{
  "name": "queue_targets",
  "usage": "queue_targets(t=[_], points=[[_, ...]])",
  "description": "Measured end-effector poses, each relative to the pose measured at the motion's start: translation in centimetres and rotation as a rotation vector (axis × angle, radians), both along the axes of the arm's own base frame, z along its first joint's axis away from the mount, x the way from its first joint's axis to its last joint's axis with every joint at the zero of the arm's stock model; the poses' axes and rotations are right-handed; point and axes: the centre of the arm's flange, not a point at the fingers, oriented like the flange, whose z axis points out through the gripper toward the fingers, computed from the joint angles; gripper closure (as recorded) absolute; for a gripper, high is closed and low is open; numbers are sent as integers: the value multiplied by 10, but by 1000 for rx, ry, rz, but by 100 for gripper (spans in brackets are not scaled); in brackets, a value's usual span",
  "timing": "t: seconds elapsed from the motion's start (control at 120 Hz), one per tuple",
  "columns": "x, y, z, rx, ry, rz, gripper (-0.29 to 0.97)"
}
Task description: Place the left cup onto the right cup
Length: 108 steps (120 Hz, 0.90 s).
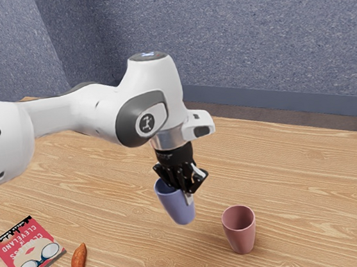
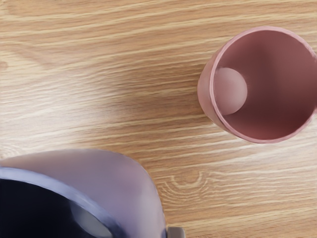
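1. Two cups are showing on the wooden table (image 1: pixel 299 171): a blue cup (image 1: pixel 176 206), held aloft, and a pink cup (image 1: pixel 239 228), standing upright with its mouth facing up.
2. The blue cup is hanging clear of the wood, near the pink cup on the exterior view's left of it, and is not yet over that cup's mouth. It is tilting, its base leaning toward the pink cup.
3. The gripper (image 1: pixel 183 183) is pinching the blue cup's wall at the rim. The jaws are standing narrowly apart, one finger apparently inside the mouth and the other outside, and they are carrying the cup.
4. Handling, as a judgement: the blue cup is looking light, rigid and smooth-walled. A rim pinch is the sensible hold, since it is leaving the base free to enter the pink cup. The same hold is letting the cup hang askew, and a slick wall may be prone to slipping.
5. In the wrist view the pink cup is showing an empty interior, ready to receive.
6. The arm is reaching in from the exterior view's left, with the wrist bending down and the hand pointing almost straight down beside the pink cup.
7. A red booklet (image 1: pixel 25 249) and a small orange item (image 1: pixel 79 261) are lying well apart from the pink cup, beyond the blue cup.
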Motion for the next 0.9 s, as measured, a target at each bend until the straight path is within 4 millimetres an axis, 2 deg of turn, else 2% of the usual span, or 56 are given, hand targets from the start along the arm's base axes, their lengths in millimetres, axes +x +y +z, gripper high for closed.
queue_targets(t=[0.092, 0.225, 0.358, 0.542, 0.667, 0.75, 0.9], points=[[-6, -15, 16, 18, -3, -43, 78], [-20, -49, 38, 38, -21, -110, 78], [-42, -79, 48, 49, -22, -186, 78], [-61, -95, 57, 59, -21, -263, 78], [-64, -102, 48, 67, -1, -304, 78], [-57, -106, 42, 75, 3, -312, 78], [-44, -115, 50, 96, -24, -304, 78]])
